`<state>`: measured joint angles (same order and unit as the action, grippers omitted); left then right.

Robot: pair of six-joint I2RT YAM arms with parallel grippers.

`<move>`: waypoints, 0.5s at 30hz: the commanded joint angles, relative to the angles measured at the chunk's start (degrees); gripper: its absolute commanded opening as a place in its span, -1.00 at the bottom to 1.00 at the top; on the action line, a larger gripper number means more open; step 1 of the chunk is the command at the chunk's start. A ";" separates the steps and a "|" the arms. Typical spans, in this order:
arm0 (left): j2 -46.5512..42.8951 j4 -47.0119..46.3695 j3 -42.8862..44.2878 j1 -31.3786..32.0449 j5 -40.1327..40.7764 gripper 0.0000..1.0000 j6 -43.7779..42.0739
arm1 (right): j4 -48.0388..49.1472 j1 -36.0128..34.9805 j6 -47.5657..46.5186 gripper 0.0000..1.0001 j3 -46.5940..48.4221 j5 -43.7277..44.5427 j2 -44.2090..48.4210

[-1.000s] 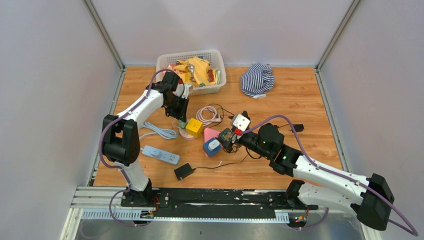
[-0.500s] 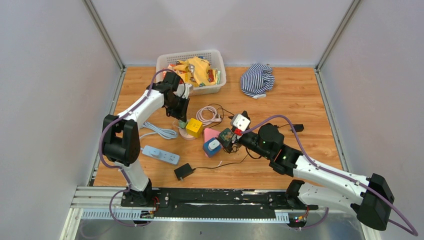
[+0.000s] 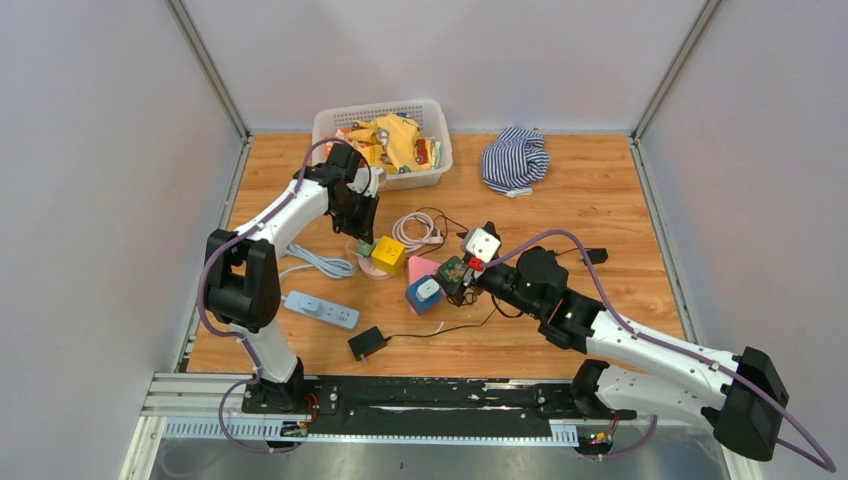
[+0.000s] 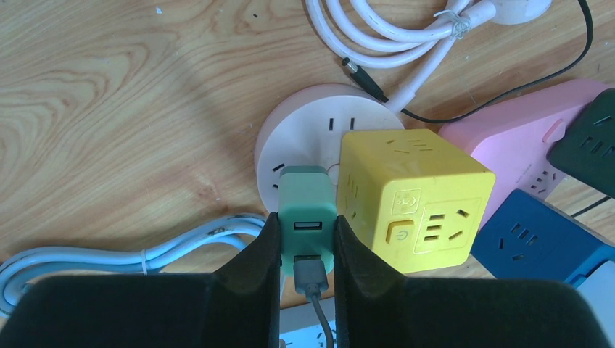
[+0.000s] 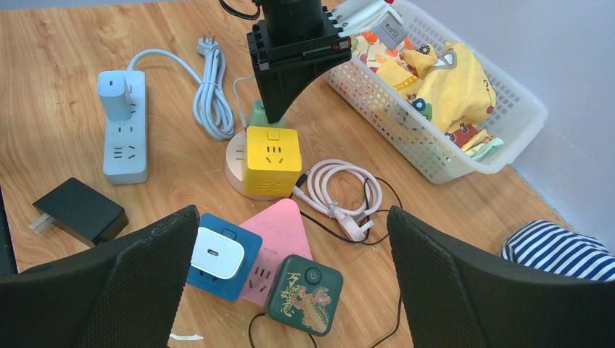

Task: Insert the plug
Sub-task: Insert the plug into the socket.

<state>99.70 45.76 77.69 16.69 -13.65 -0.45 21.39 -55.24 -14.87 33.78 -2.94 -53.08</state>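
Top view: the L gripper [image 3: 362, 242] is down at the left of the socket cluster mid-table, clamped on the green plug [image 3: 366, 249], just beside the yellow cube socket [image 3: 389, 254]. Left wrist cam: I see the plug as a small mint-green USB charger block w/ rounded corners, one USB port showing and a grey cable [image 4: 312, 279] plugged in under it. Both fingers [image 4: 246, 275] press its sides. It stands over the rim of the round pink socket [image 4: 304, 130], right next to the cube; I can't tell whether its prongs are in. Writing: the cube has a power-symbol button and a small stamped logo, too small to read. Right wrist cam: the R gripper [image 5: 291, 212] has its jaws spread wide, nothing between them, nothing touched. Below it lie a pink triangular socket [image 5: 279, 225], a blue socket [image 5: 250, 243] w/ a white charger [image 5: 216, 252] in it, and a dark green socket [image 5: 304, 293] whose red-gold artwork has characters I can't read.
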 commanded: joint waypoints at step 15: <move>-2.79 -2.61 0.20 0.41 0.81 -1.00 -0.75 | -0.16 -0.13 -0.67 1.00 0.14 0.22 -0.18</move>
<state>99.35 44.31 77.67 16.73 -13.65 -0.47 21.37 -55.24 -14.90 33.78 -2.96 -53.21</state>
